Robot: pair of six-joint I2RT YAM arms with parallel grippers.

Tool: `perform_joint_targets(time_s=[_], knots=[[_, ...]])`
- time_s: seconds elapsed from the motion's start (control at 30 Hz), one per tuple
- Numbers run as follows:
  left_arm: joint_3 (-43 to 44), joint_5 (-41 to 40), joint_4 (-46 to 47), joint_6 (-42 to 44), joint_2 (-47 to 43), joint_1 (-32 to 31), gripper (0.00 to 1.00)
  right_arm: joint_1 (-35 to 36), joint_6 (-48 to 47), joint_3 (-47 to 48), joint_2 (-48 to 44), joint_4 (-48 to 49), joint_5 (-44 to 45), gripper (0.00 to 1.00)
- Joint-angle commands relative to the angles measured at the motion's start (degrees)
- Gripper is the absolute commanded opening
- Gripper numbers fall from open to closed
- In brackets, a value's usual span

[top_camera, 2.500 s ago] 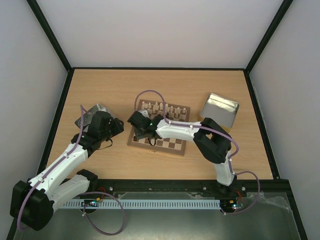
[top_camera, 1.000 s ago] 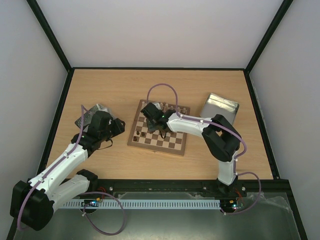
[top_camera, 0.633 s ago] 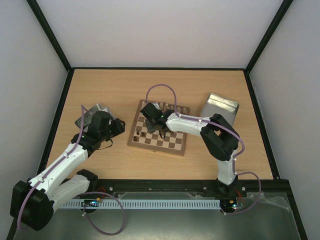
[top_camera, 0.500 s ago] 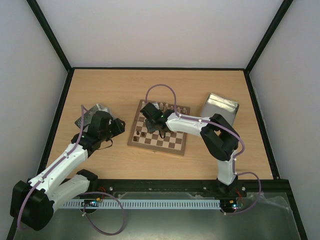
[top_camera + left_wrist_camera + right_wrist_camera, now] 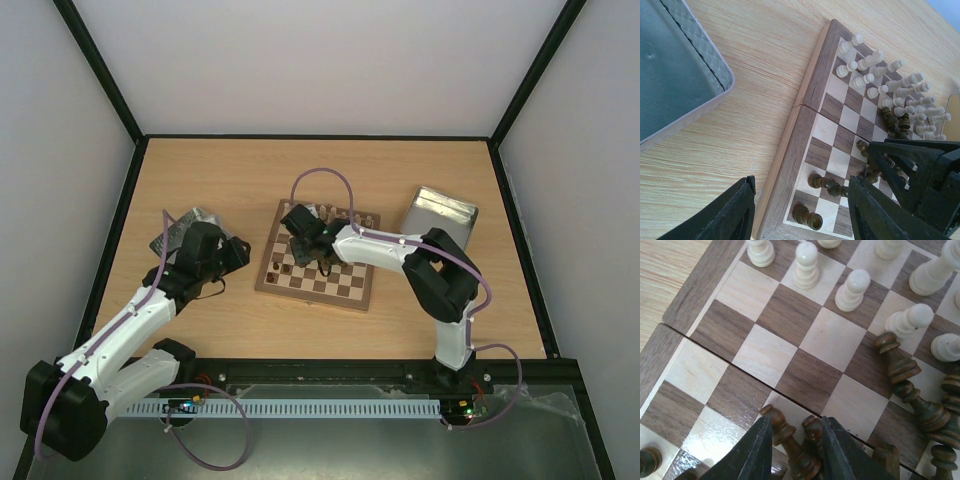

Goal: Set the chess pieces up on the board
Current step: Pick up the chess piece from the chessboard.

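— So, what has shifted lately?
— Mostly the right gripper (image 5: pixel 796 439); a couple of seconds back it hung over the near-left corner of the board (image 5: pixel 345 290); it has since swung inward to mid-board and has barely stirred for the last second.
— And its jaws?
— A little apart, straddling two dark pieces (image 5: pixel 784 432) that lean together by the centre seam; both fingers sit close against them, but whether they pinch yet I cannot tell.
— The left gripper (image 5: pixel 802 215)?
— Unmoved; jaws wide apart, nothing between them, hovering over the table between the left tin (image 5: pixel 675 75) and the board's left border.
— Where does the set stand?
— The cream pieces (image 5: pixel 890 95) crowd the far rows; a few placed dark pieces (image 5: pixel 815 180) sit by the near-left corner; a dark heap (image 5: pixel 920 395) lies tumbled just right of the right gripper.
— Meaning?
— I judge it dropped one off at the corner and came back for another; most of the dark side remains unplaced; catching two at once risks a spill.
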Motion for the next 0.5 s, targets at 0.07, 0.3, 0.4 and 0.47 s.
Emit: perform_joint_targets(time_s=[0.07, 0.3, 0.4, 0.47], knots=[[-0.58, 0.48, 1.21, 0.69, 0.56, 0.37, 0.54, 0.22, -1.95, -0.71, -2.95, -0.55, -2.54, 0.32], [-0.54, 0.5, 1.33, 0.72, 0.88, 0.37, 0.54, 0.3, -3.25, -1.0, -0.91, -1.35, -2.93, 0.26], [-0.56, 0.51, 1.39, 0.76, 0.99, 0.31, 0.54, 0.26, -3.02, -0.94, -0.17, -1.56, -1.96, 0.25], [-0.53, 0.58, 1.42, 0.77, 1.0, 0.35, 0.54, 0.25, -3.16, -0.95, 0.18, -1.66, -1.63, 0.24]])
